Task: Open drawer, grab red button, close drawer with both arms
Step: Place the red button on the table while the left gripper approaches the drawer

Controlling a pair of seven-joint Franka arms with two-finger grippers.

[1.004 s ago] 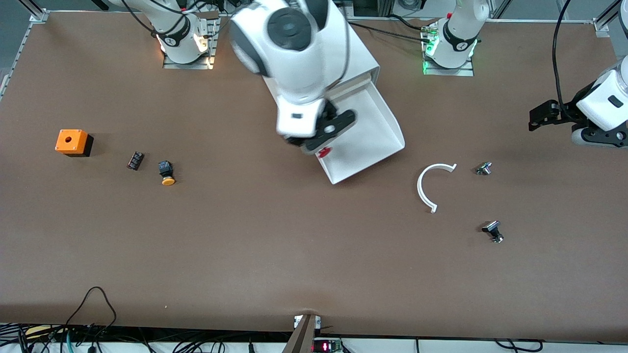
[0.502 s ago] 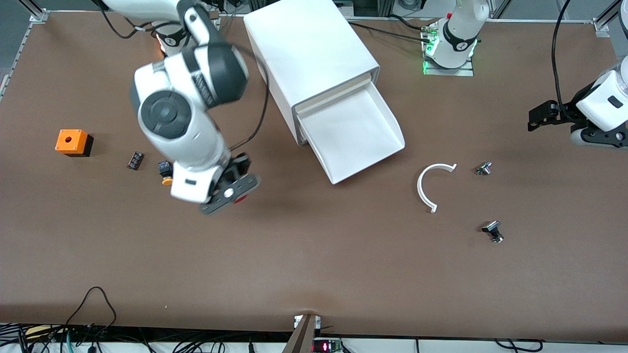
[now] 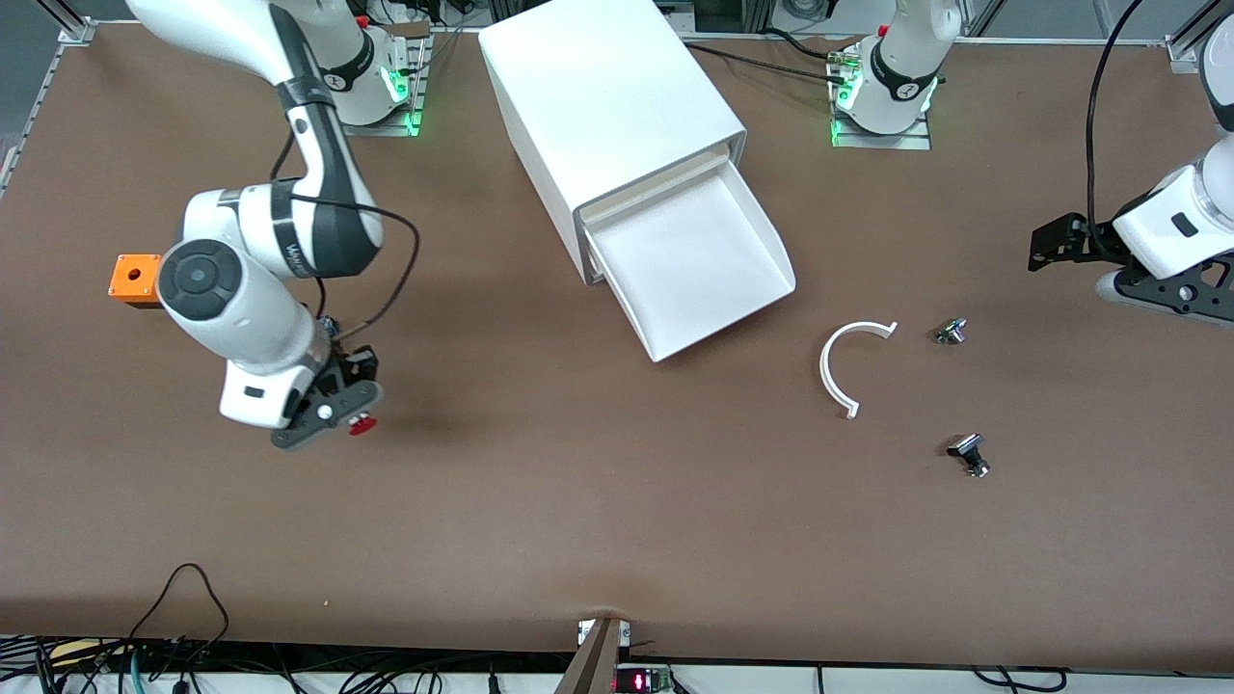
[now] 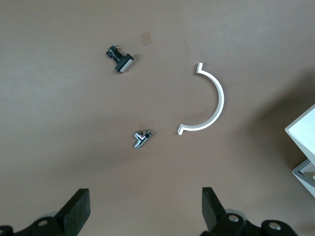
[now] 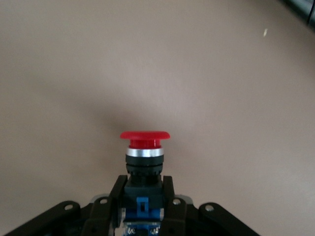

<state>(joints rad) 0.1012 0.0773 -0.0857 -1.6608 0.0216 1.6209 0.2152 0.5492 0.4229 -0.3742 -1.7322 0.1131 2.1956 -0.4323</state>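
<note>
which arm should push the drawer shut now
Left, probably. The left gripper is open and free toward the drawer's end of the table; the right gripper holds the button.

Right claw point(image 3: 333, 410) over bare tabletop point(image 3: 540, 501), clamping red button point(image 3: 362, 423); drawer point(image 3: 694, 265) pulled out, well apart from claw.

Yellow-capped button point(image 3: 328, 326) mostly hidden under right arm, mid-left of front view. Left gripper point(image 4: 145, 216) cut by bottom edge in left wrist view; only fingertips point(image 4: 78, 209) show. Button point(image 5: 143, 169) body cut off at bottom edge.
</note>
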